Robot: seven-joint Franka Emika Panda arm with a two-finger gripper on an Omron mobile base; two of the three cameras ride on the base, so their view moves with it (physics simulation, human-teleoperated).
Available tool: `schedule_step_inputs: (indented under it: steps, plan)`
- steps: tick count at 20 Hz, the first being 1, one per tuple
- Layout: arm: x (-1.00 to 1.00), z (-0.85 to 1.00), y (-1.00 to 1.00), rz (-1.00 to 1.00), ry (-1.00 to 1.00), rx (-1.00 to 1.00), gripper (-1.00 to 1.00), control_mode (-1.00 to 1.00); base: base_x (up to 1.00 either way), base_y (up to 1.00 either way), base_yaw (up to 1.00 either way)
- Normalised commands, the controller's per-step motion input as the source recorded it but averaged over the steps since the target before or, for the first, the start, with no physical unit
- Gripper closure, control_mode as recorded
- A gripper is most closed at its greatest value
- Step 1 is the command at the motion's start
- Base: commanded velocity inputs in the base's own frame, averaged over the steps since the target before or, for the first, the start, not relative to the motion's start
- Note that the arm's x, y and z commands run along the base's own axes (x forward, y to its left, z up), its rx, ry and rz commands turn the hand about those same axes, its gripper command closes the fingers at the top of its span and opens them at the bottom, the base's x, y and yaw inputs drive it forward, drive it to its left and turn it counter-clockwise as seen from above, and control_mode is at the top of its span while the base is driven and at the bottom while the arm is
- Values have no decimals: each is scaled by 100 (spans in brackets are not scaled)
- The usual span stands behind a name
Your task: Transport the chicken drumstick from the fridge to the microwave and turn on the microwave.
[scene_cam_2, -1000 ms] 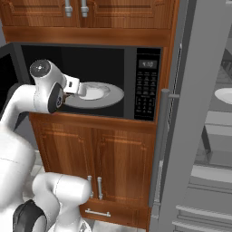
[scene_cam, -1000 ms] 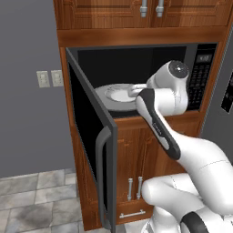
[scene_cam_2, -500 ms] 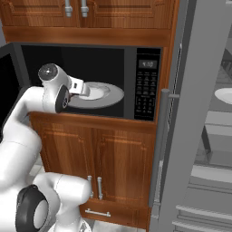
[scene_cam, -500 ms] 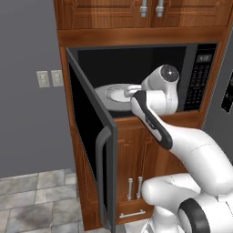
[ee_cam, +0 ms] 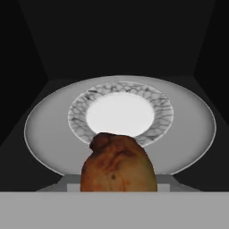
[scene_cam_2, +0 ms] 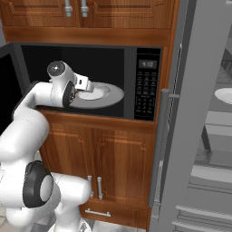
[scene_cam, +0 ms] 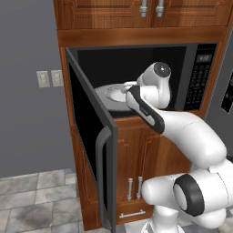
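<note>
The microwave is set into wooden cabinets, and its door is swung wide open to the left. Inside lies the round white turntable with a patterned white plate on it. My gripper sits at the front of the cavity, just over the turntable's near rim. It is shut on the golden-brown chicken drumstick, which covers the fingertips in the hand view. The fridge stands to the right with its door open.
The microwave's black button panel is right of the cavity. Wooden cabinet doors run below and above the microwave. The open microwave door's curved handle juts toward the base on the left. A grey wall with outlets is further left.
The arm has swung forward and carried the hand with the drumstick a little deeper toward the turntable. The grip has stayed the same.
</note>
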Motion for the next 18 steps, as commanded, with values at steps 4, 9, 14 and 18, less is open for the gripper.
schedule_step_inputs:
  steps: [4,9,14,18]
  plan:
    - [43,-10,1,0,5,0,100,-100,0,0,0]
    - [36,-20,3,0,0,0,100,-100,0,0,0]
    - [32,-23,5,0,0,0,100,-100,0,0,0]
    - [24,-22,5,0,0,0,100,-100,0,0,0]
